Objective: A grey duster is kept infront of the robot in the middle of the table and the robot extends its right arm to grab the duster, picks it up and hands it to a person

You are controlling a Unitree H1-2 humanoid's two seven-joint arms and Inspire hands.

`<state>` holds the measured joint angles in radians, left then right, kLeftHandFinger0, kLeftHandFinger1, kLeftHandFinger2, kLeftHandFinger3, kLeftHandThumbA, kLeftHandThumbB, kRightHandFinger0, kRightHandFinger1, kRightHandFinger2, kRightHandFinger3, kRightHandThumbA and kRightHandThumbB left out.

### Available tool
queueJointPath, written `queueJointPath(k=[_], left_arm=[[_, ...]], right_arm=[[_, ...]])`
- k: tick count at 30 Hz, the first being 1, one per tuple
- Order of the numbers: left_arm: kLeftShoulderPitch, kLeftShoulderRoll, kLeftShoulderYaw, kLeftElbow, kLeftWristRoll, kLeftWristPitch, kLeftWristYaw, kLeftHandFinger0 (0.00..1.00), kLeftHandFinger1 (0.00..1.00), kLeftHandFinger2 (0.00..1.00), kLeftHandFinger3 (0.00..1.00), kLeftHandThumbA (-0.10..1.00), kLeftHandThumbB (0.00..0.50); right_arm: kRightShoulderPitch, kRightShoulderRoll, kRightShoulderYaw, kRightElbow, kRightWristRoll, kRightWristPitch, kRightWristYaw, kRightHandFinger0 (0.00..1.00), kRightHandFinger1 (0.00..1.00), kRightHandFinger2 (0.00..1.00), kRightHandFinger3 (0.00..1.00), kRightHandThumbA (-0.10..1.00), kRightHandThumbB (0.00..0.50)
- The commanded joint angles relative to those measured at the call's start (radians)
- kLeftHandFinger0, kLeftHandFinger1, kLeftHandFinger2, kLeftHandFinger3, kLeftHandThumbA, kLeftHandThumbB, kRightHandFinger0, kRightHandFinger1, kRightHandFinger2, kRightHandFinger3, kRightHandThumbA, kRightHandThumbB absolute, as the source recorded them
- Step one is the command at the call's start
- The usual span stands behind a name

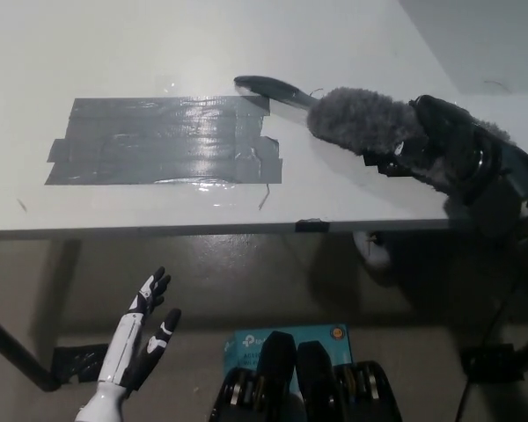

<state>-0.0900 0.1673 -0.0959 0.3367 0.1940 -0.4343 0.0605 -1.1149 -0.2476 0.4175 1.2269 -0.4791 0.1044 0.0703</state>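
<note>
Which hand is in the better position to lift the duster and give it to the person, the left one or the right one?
The right. The black right hand is already closed around the fluffy end of the duster at the table. The white left hand rests open below the table edge, far from it.

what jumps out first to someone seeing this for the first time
The fluffy grey duster at the table's right side, gripped by the black right hand, its dark handle pointing toward the table's middle. Next, the big patch of shiny grey tape across the white table. The white left hand rests open below the table edge, lower left.
</note>
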Motion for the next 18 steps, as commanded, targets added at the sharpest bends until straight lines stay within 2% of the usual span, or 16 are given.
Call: queueJointPath(k=[1, 3, 5, 6, 7, 8, 9, 11, 14, 16, 17, 18], left_arm=[[-0.012, 0.010, 0.011, -0.011, 0.006, -0.036, 0.028, 1.00, 1.00, 1.00, 1.00, 0.89, 0.270], [-0.014, 0.010, 0.012, -0.008, 0.007, -0.036, 0.025, 1.00, 1.00, 1.00, 1.00, 0.89, 0.268], [-0.013, 0.009, 0.013, -0.007, 0.006, -0.036, 0.025, 1.00, 1.00, 1.00, 1.00, 0.88, 0.265], [-0.013, 0.009, 0.013, -0.006, 0.006, -0.036, 0.025, 1.00, 1.00, 1.00, 1.00, 0.88, 0.264], [-0.015, 0.011, 0.014, -0.006, 0.004, -0.036, 0.025, 1.00, 1.00, 1.00, 1.00, 0.88, 0.262], [-0.016, 0.012, 0.014, -0.006, 0.005, -0.036, 0.025, 1.00, 1.00, 1.00, 1.00, 0.88, 0.262], [-0.013, 0.010, 0.012, -0.007, 0.007, -0.036, 0.027, 1.00, 1.00, 1.00, 1.00, 0.88, 0.262], [-0.006, 0.005, 0.011, -0.010, 0.010, -0.036, 0.030, 1.00, 1.00, 1.00, 1.00, 0.87, 0.262], [-0.005, 0.003, 0.008, -0.008, 0.010, -0.036, 0.034, 1.00, 1.00, 1.00, 1.00, 0.87, 0.265], [0.000, 0.005, 0.009, -0.008, 0.004, -0.036, 0.033, 1.00, 1.00, 1.00, 1.00, 0.87, 0.266], [0.000, 0.005, 0.008, -0.009, 0.006, -0.036, 0.034, 1.00, 1.00, 1.00, 1.00, 0.87, 0.267], [0.001, 0.006, 0.007, -0.010, 0.008, -0.036, 0.035, 1.00, 1.00, 1.00, 1.00, 0.87, 0.267]], right_arm=[[0.040, -0.005, -0.046, 0.019, 0.065, -0.086, 0.059, 0.35, 0.56, 0.64, 0.51, -0.10, 0.151], [0.044, -0.010, -0.060, 0.018, 0.077, -0.108, 0.087, 0.34, 0.56, 0.67, 0.63, -0.10, 0.146], [0.055, -0.015, -0.069, -0.003, 0.087, -0.132, 0.113, 0.25, 0.50, 0.64, 0.66, -0.10, 0.152], [0.057, -0.016, -0.071, -0.006, 0.088, -0.136, 0.115, 0.25, 0.50, 0.67, 0.72, -0.10, 0.153], [0.061, -0.014, -0.085, -0.023, 0.099, -0.135, 0.106, 0.12, 0.51, 0.80, 0.81, -0.10, 0.136], [0.063, -0.014, -0.093, -0.029, 0.105, -0.136, 0.100, 0.12, 0.51, 0.80, 0.81, -0.10, 0.136], [0.068, -0.013, -0.105, -0.040, 0.114, -0.137, 0.092, 0.19, 0.68, 0.99, 0.89, -0.10, 0.153], [0.078, -0.017, -0.127, -0.066, 0.127, -0.150, 0.075, 0.26, 0.78, 1.00, 0.95, -0.10, 0.144], [0.096, -0.023, -0.161, -0.119, 0.153, -0.150, 0.081, 0.29, 0.75, 1.00, 1.00, -0.10, 0.130], [0.106, -0.019, -0.197, -0.153, 0.193, -0.122, 0.109, 0.30, 0.72, 0.99, 0.98, -0.10, 0.126], [0.109, -0.012, -0.245, -0.184, 0.244, -0.087, 0.132, 0.34, 0.77, 1.00, 1.00, -0.10, 0.144], [0.112, -0.009, -0.263, -0.196, 0.261, -0.078, 0.138, 0.34, 0.78, 1.00, 1.00, -0.10, 0.141]])
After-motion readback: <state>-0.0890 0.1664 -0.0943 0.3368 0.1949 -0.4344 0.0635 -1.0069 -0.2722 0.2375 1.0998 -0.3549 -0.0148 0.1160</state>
